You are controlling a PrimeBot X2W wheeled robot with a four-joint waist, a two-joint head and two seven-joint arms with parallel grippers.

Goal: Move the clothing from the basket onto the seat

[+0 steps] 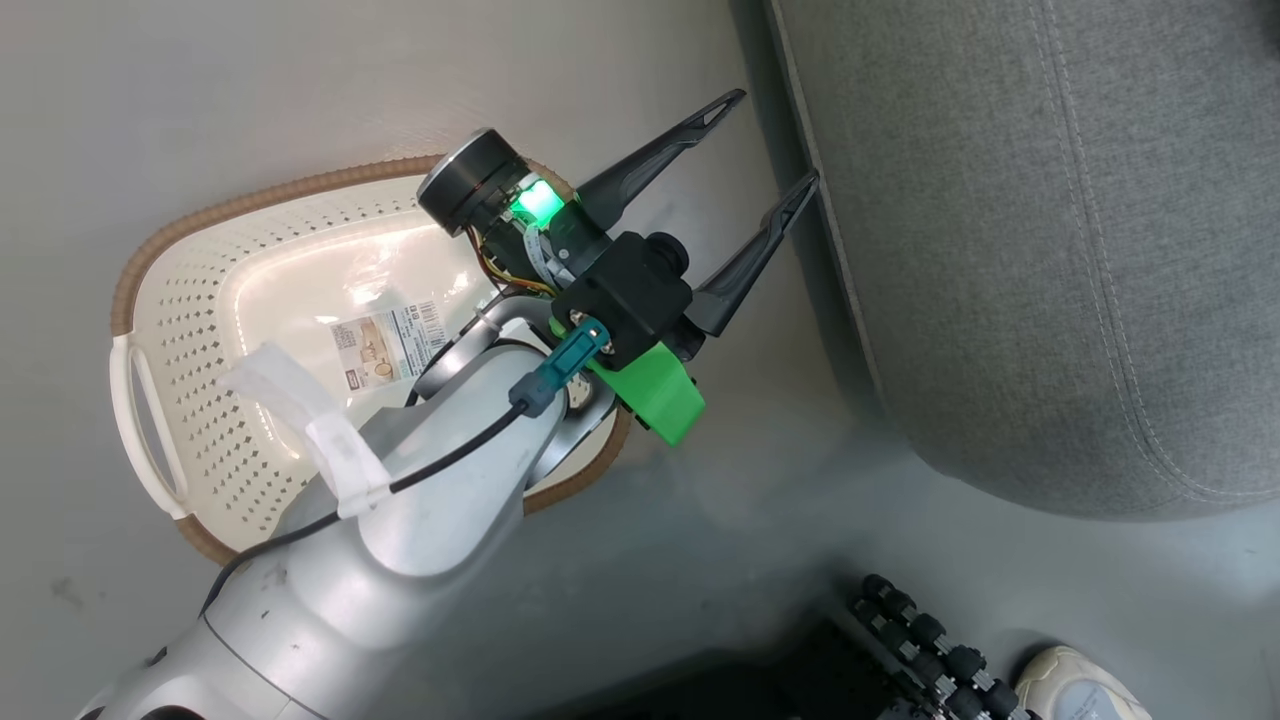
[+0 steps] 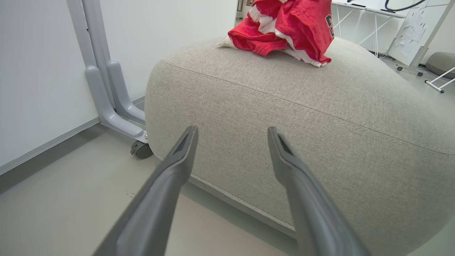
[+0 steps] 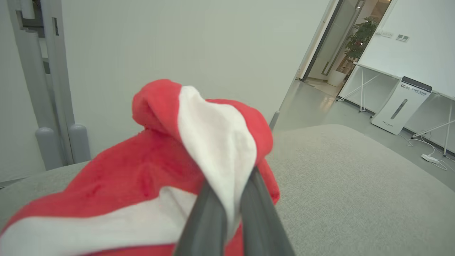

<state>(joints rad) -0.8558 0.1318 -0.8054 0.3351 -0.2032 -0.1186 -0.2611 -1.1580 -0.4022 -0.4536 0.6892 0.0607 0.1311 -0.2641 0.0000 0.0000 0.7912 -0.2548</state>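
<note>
The clothing (image 2: pixel 284 28) is a crumpled red heap with white trim on top of the grey seat (image 2: pixel 284 117). In the right wrist view my right gripper (image 3: pixel 231 181) is shut on a red and white fold of the clothing (image 3: pixel 142 167), just above the seat (image 3: pixel 337 170). The cream basket (image 1: pixel 190 300) with a brown rim sits on the floor left of the seat (image 1: pixel 1050 250); a label sticker shows on its bottom. My left gripper (image 1: pixel 773 138) is open above the basket's right end, its fingers pointing at the seat's side and holding nothing (image 2: pixel 231 129).
A grey stand leg on a caster (image 2: pixel 141 149) stands against the wall left of the seat. A person's pale shoe (image 1: pixel 1075 685) and my base's black rollers (image 1: pixel 920 630) are at the lower right. Beyond the seat stand a white floor unit (image 3: pixel 400 105) and tables.
</note>
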